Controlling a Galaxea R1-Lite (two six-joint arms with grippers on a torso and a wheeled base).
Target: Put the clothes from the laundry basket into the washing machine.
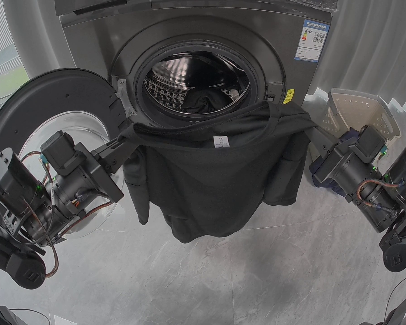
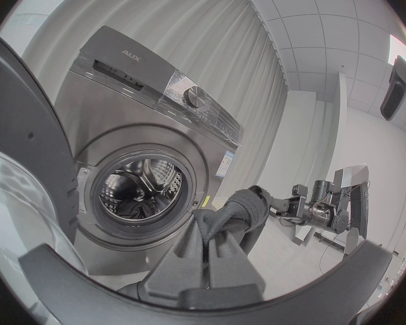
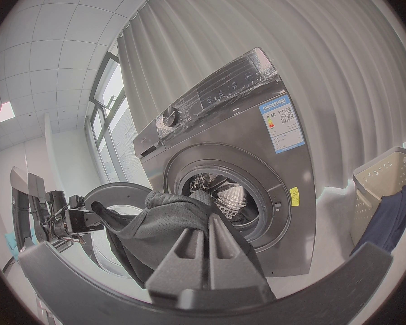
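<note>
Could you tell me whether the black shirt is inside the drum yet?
Not yet: black shirt hangs spread between left gripper and right gripper, before the drum.

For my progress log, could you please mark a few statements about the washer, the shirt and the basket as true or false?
1. The washing machine door stands open. True.
2. A dark garment lies inside the drum. True.
3. The black T-shirt lies fully inside the drum. False: it hangs in front of the opening, stretched between the left gripper and right gripper, jaws shut on it.
4. The laundry basket is empty. False: a navy garment hangs over its rim.
</note>
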